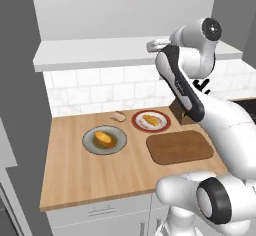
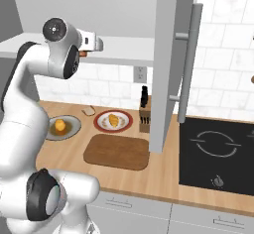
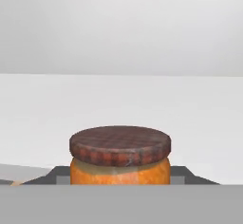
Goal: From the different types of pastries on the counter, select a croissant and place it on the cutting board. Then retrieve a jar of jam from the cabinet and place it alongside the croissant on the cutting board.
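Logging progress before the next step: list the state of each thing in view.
jar of jam: upright, lid on, between the fingers
croissant: lying on the red-rimmed plate
cutting board: flat on the counter, bare
orange bun: on the grey plate
tan pastry: directly on the counter

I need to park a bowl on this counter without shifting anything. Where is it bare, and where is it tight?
Bare: the counter strip in front of the grey plate and the cutting board, and the board's own top. Crowded: the back row, where the tan pastry, red-rimmed plate and knife block sit close together.
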You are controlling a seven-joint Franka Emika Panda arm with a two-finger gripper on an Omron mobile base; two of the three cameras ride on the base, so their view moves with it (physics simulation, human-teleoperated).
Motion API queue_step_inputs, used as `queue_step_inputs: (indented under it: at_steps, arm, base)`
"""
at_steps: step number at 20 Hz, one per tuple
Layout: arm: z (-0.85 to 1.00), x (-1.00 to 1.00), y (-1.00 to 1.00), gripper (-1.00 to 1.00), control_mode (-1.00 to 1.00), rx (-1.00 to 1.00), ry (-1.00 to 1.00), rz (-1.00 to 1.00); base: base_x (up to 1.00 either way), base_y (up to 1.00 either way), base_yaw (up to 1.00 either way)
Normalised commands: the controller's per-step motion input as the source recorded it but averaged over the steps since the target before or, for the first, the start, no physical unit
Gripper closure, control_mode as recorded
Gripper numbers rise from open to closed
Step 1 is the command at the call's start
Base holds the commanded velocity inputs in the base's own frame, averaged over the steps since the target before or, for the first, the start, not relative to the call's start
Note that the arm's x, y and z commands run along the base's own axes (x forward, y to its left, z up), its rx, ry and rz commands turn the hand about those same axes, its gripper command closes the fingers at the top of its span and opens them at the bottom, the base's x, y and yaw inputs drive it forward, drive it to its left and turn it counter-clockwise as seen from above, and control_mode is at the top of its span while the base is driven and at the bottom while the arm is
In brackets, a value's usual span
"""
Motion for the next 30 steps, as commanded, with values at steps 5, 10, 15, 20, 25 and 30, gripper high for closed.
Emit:
queue_step_inputs:
  at_steps: [5,10,15,20,25,30]
  arm:
    - [0.00,-1.00,-0.29,1.00,-1.00,0.00,0.00,0.16]
    - [0.00,-1.00,-0.21,1.00,-1.00,0.00,-0.01,0.20]
    - [0.00,-0.89,-0.02,1.00,-1.00,0.00,0.00,0.27]
    - [-0.14,-0.30,0.15,1.00,-1.00,0.00,0.01,0.15]
    - [-0.44,-0.14,0.00,1.00,-1.00,-0.04,-0.03,0.45]
    - [-0.27,0.00,0.13,1.00,-1.00,-0.01,-0.01,0.28]
  base:
    - [0.00,0.00,0.00]
    - [0.00,0.00,0.00]
    - [0.00,0.00,0.00]
    - [0.00,0.00,0.00]
    - [0.00,0.00,0.00]
    - [0.00,0.00,0.00]
